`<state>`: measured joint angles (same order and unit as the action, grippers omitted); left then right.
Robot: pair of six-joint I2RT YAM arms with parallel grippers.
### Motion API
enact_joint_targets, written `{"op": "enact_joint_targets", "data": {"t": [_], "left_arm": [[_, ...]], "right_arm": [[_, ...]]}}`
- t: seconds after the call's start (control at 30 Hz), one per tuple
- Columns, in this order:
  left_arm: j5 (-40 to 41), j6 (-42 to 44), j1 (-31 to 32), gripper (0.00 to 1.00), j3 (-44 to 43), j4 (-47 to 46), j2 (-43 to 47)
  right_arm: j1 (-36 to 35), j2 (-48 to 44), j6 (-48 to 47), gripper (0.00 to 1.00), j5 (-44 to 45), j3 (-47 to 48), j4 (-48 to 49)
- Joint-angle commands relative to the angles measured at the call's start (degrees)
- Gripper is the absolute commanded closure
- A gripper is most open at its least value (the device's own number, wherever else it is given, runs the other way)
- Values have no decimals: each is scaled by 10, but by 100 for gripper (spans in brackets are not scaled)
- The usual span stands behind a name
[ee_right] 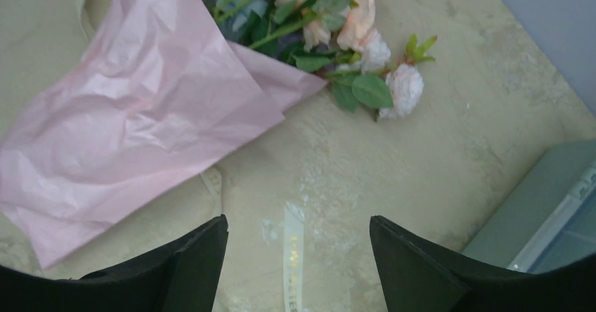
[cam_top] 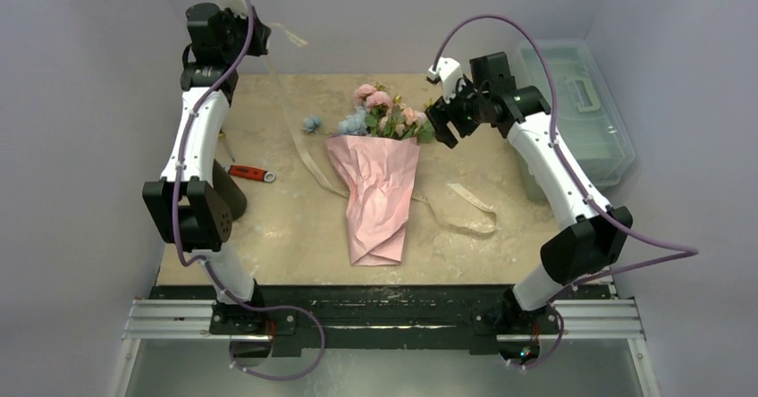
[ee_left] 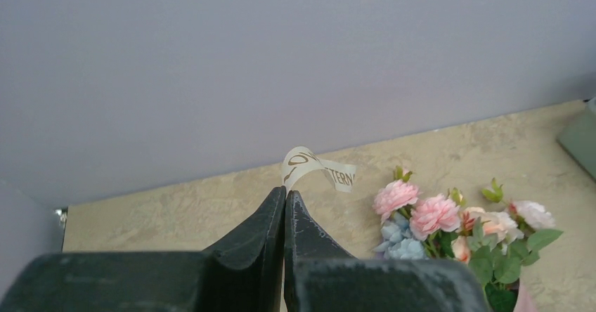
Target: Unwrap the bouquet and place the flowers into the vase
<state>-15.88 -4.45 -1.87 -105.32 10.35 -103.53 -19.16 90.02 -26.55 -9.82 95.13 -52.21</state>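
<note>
The bouquet [cam_top: 380, 182] lies at the middle of the tabletop [cam_top: 295, 236]. Its flowers [cam_top: 384, 111] point to 12 o'clock and the tip of its pink paper [cam_top: 375, 209] to 6 o'clock. The left hand [ee_left: 285, 192] is raised at about 10 o'clock from the bouquet, fingers pressed together on the end of the cream ribbon [ee_left: 309, 166], which trails down to the tabletop. The right hand [ee_right: 299, 221] hovers at 3 o'clock from the flower heads, fingers wide apart and holding nothing. A loose blue flower [cam_top: 310, 123] lies at 9 o'clock from the blooms, and a clear lidded box [cam_top: 581, 111] sits at the tabletop's 3 o'clock edge.
</note>
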Motion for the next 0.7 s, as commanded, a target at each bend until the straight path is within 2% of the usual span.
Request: {"op": "enact_joint_targets", "data": {"t": [0.0, 0.17, 0.43, 0.57, 0.67], "left_arm": [[-51, -36, -4, 100, -72, -22, 45], [-50, -66, -5, 100, -136, -17, 42], [-62, -118, -5, 100, -256, -18, 13], [-68, -148, -6, 100, -279, -39, 12], [-68, -162, -6, 100, -287, -45, 12]], "right_arm": [[-13, 37, 69, 23, -114, 67, 80], [-66, 93, 130, 24, -159, 111, 157], [-147, 146, 228, 24, -196, 125, 307], [-170, 173, 262, 27, -210, 128, 388], [-190, 205, 288, 27, -225, 152, 408]]}}
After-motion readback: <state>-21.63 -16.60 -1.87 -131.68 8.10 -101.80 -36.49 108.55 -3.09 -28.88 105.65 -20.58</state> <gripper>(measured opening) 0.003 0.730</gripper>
